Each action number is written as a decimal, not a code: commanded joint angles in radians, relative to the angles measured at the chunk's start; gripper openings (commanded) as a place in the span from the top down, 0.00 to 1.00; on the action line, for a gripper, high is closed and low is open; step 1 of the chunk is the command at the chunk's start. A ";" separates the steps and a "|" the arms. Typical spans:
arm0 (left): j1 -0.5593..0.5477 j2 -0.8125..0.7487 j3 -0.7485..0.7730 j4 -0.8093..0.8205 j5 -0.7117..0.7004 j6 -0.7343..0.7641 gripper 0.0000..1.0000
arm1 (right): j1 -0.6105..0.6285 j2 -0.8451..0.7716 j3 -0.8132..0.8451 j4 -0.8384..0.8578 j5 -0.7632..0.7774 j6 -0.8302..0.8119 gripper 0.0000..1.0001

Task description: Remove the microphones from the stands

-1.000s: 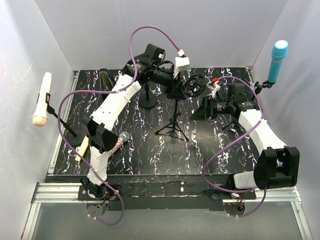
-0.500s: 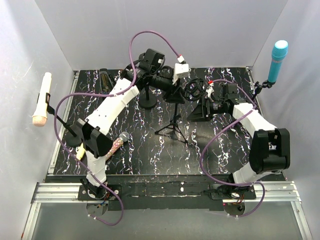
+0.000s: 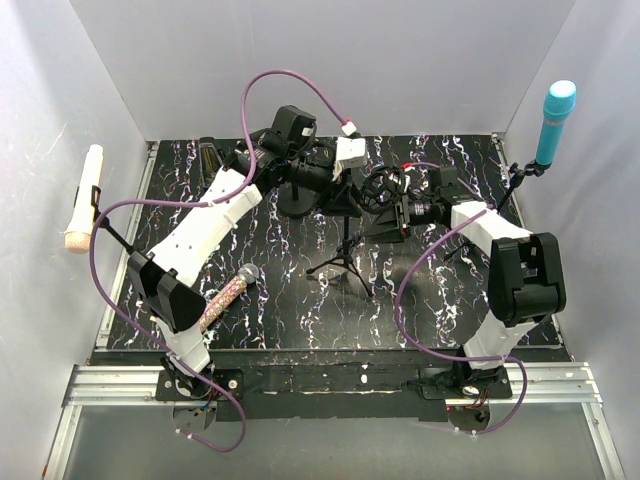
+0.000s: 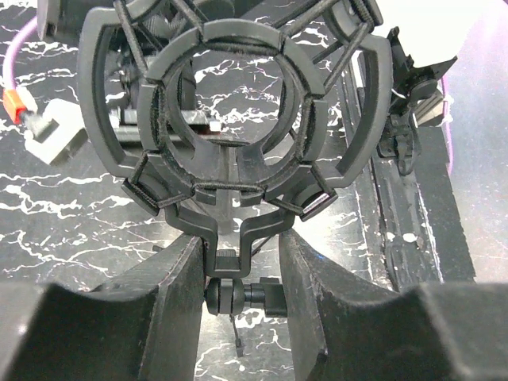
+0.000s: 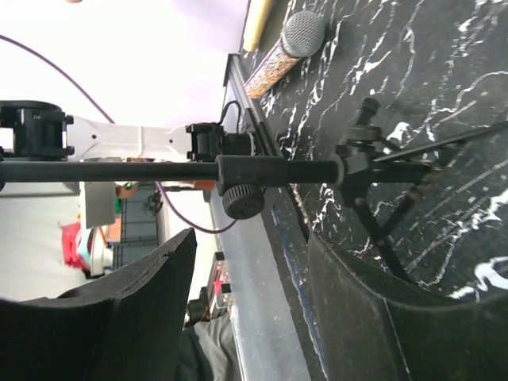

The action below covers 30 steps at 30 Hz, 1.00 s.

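Top external: shows tripod stand (image 3: 345,262) mid-worktop (image 3: 440,300), with ring mount (image 3: 384,187) at its top. Places left claw (image 3: 353,198) at the stand's top and right claw (image 3: 380,222) lower, by the stand's pole. Finds microphone (image 3: 228,292) lying flat on the worktop, well left of the stand's legs and touching neither claw.

Left wrist: looks straight through the ring mount (image 4: 238,119) at the stand's top. Shows left claw (image 4: 242,278) closed on the mount's neck, a finger (image 4: 167,294) against each side, gripping it.

Right wrist: shows right claw (image 5: 250,262) open, fingers (image 5: 373,317) well apart, with the stand's pole (image 5: 143,169) and knob (image 5: 242,198) crossing beyond the tips, untouched. Catches the microphone (image 5: 287,48) flat on the worktop, past the stand's legs (image 5: 389,230).
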 commanded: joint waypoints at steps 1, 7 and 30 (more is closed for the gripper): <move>-0.005 -0.081 -0.007 0.080 0.035 0.042 1.00 | 0.038 0.042 0.055 0.053 -0.098 0.034 0.35; -0.003 -0.094 -0.016 0.080 0.019 0.066 1.00 | 0.068 0.069 0.070 0.065 -0.135 0.040 0.42; -0.003 -0.146 -0.072 0.124 -0.005 0.045 1.00 | 0.102 0.148 0.061 0.234 -0.173 0.184 0.45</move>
